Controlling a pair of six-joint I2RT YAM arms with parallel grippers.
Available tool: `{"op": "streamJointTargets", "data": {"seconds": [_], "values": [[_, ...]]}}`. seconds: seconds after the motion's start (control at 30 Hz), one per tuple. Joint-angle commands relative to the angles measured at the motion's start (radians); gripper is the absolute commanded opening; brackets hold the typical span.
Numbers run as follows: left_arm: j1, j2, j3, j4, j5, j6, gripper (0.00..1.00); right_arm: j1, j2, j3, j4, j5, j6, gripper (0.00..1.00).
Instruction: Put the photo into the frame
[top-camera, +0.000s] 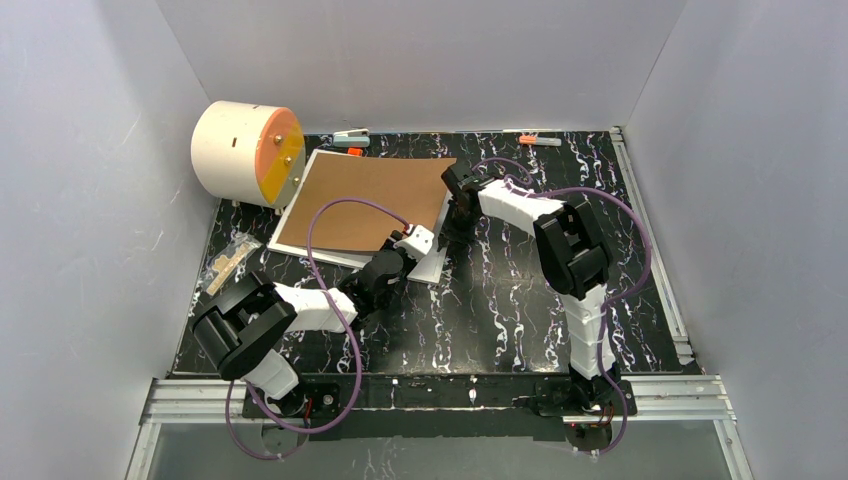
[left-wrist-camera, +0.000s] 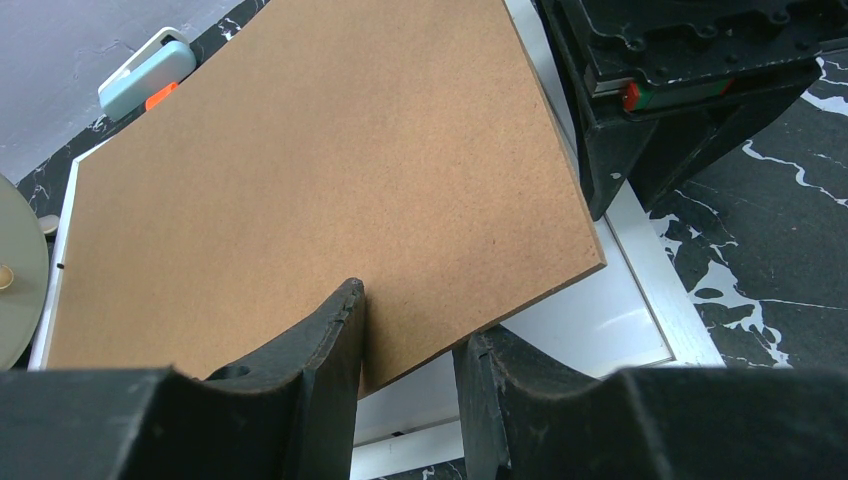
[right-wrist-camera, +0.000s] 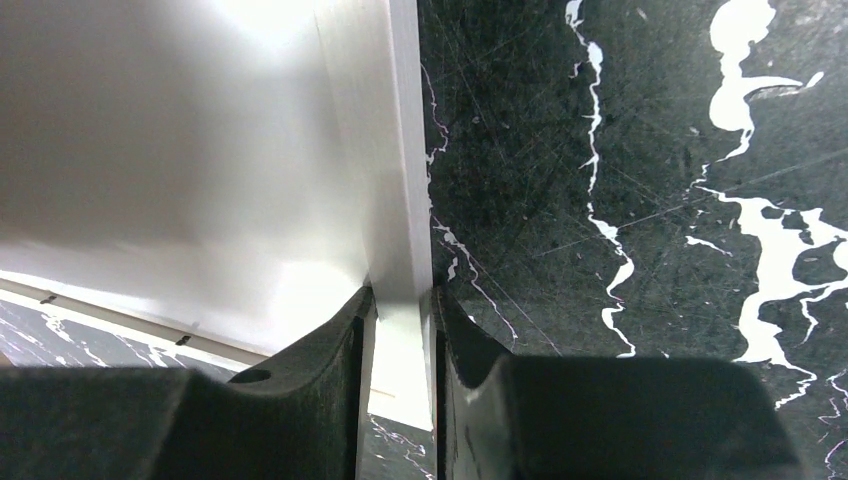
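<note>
The frame (top-camera: 432, 262) lies flat on the black marbled table, white rim up. A brown backing board (top-camera: 365, 200) rests askew on it, its near right corner raised. My left gripper (top-camera: 418, 243) holds that board's near edge: in the left wrist view one finger lies on top of the board (left-wrist-camera: 330, 160) and the other under it, the left gripper (left-wrist-camera: 410, 330) shut on it. My right gripper (top-camera: 452, 222) pinches the frame's right rail (right-wrist-camera: 395, 180); both sides of the right gripper (right-wrist-camera: 403, 310) press the white strip. The photo is out of view.
A white drum with an orange face (top-camera: 245, 152) stands at the back left. A teal and white clip (top-camera: 350, 137) and an orange-tipped marker (top-camera: 540, 140) lie along the back edge. A small clear bag (top-camera: 228, 262) lies at the left. Grey walls enclose the table.
</note>
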Motion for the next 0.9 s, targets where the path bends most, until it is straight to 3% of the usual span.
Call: {"op": "streamJointTargets", "data": {"seconds": [0.0,0.27,0.33,0.47,0.57,0.77,0.87], "values": [[0.032,-0.003,-0.034,-0.077,-0.066,-0.154,0.17,-0.016,0.004,-0.042,-0.012,0.069,0.005,0.12],[0.033,-0.004,-0.034,-0.077,-0.065,-0.156,0.17,-0.032,-0.07,-0.107,0.109,0.007,0.028,0.12],[0.033,-0.004,-0.034,-0.077,-0.065,-0.155,0.17,-0.037,-0.087,-0.117,0.141,-0.008,0.029,0.19],[0.033,-0.004,-0.031,-0.077,-0.063,-0.152,0.17,-0.037,-0.119,-0.118,0.179,-0.02,0.026,0.46],[0.033,-0.001,-0.028,-0.077,-0.061,-0.15,0.17,-0.046,-0.166,-0.116,0.184,-0.009,0.035,0.59],[0.033,0.0,-0.024,-0.077,-0.057,-0.147,0.17,-0.106,-0.306,-0.22,0.204,-0.009,0.105,0.63],[0.032,0.003,-0.022,-0.077,-0.056,-0.147,0.18,-0.145,-0.392,-0.339,0.336,-0.086,0.146,0.66]]}}
